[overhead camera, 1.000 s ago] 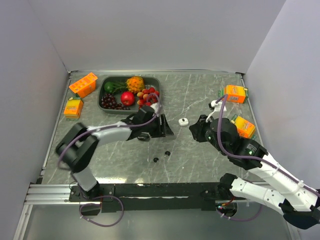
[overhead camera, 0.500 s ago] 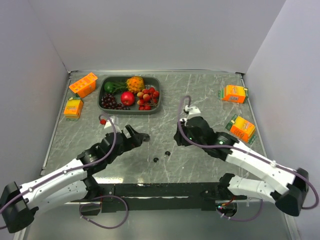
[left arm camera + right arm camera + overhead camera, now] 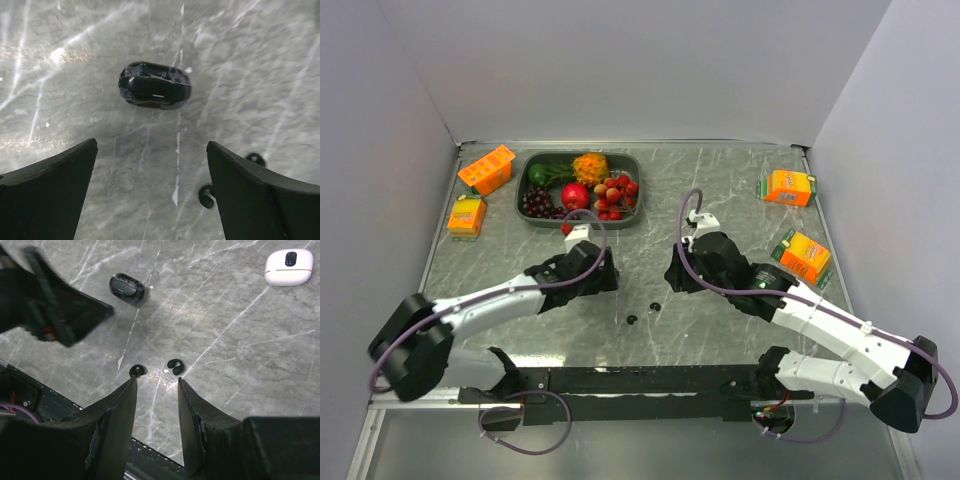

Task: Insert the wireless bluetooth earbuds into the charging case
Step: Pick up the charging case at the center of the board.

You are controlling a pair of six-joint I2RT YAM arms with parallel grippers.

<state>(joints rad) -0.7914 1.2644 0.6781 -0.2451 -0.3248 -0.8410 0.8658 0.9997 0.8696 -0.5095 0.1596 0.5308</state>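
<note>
Overhead, both arms reach toward the middle of the table (image 3: 720,190), the left gripper (image 3: 605,272) and right gripper (image 3: 672,278) facing each other, with 2 black earbuds (image 3: 643,312) lying loose on the marble between them and nearer the front edge. A tray (image 3: 520,200) of fruit sits toward the back left corner, 2 orange boxes (image 3: 476,190) lie by the left edge and 2 more orange boxes (image 3: 796,220) by the right edge. From the left wrist, the left gripper (image 3: 151,150) is spread wide and empty, hanging above a closed black case (image 3: 155,91) that rests flat on the table ahead of its fingers (image 3: 50,190); the earbuds (image 3: 256,159) lie apart from the case, partly behind the right-hand finger. From the right wrist, the right gripper (image 3: 157,382) is partly parted with nothing between its jaws, and the 2 earbuds (image 3: 156,369) sit on the table just beyond its fingertips (image 3: 131,385), close together but not touching. The black case (image 3: 127,288) lies farther off, beside the blurred left gripper (image 3: 55,310), and a closed white case (image 3: 289,267) lies well apart at the upper right.
</note>
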